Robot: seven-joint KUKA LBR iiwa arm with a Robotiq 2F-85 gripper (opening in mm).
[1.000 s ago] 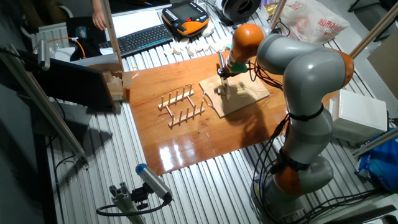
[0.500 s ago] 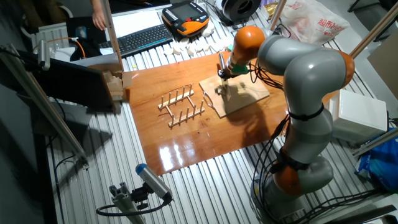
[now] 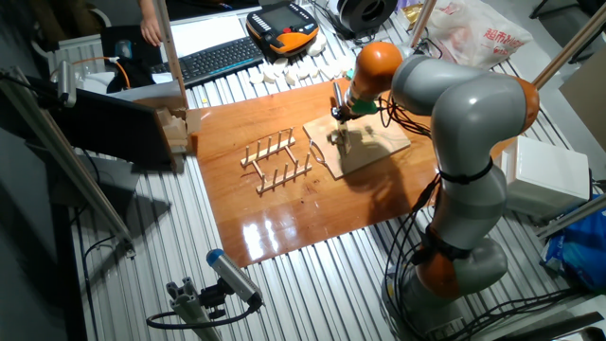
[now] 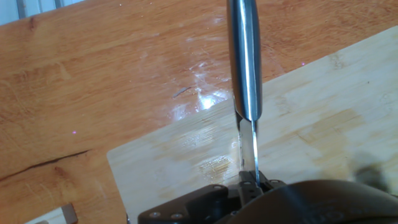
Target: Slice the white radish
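Gripper (image 3: 338, 111), clamped on the knife (image 4: 244, 74), has barely shifted above the cutting board (image 4: 323, 124); no white radish visible beneath the blade, slicing seemingly not begun.

The grey and orange arm (image 3: 464, 142) is bent over forward, its wrist turned downward. The gripper (image 3: 337, 121) is pointed down; its jaws appear closed on a thin blade between them, though the fingertips are hardly seen.
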